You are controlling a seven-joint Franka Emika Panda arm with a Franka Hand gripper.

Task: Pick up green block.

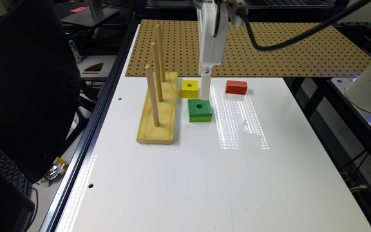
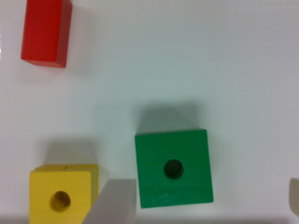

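Tool [image 1: 205, 96] hangs spread above the green block [image 1: 200, 110]; no legible writing.

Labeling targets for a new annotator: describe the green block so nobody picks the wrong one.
Find the wooden peg rack on the white table. The green block lies just to the exterior view's right of it, nearer the camera than the yellow block. It is the larger holed square, dark green on top with lime sides; the red block shows no hole.

yellow holed block [image 1: 189, 88], red block [image 1: 236, 87], wooden peg stand [image 1: 158, 109], pegboard [image 1: 301, 51]
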